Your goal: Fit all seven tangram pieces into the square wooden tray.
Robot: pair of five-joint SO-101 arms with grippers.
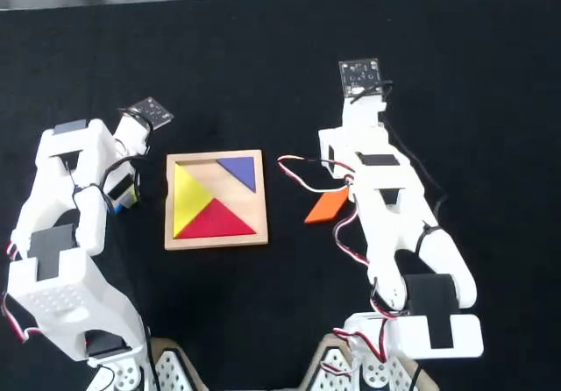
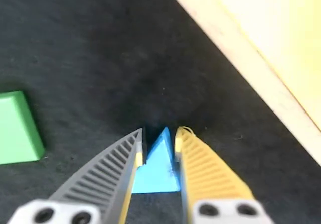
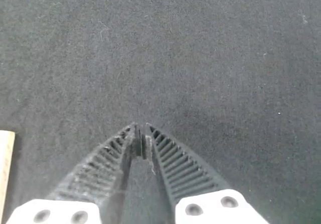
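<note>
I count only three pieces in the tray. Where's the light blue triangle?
In the left wrist view, the light blue triangle sits in the left pincer, on black cloth just left of the wooden tray.

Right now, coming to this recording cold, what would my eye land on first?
First the tray at mid-table, part filled with a yellow triangle, a red triangle and a violet triangle. Next the left gripper, close beside the tray's edge, shut on a blue triangle. An orange piece lies loose to the tray's right.
</note>
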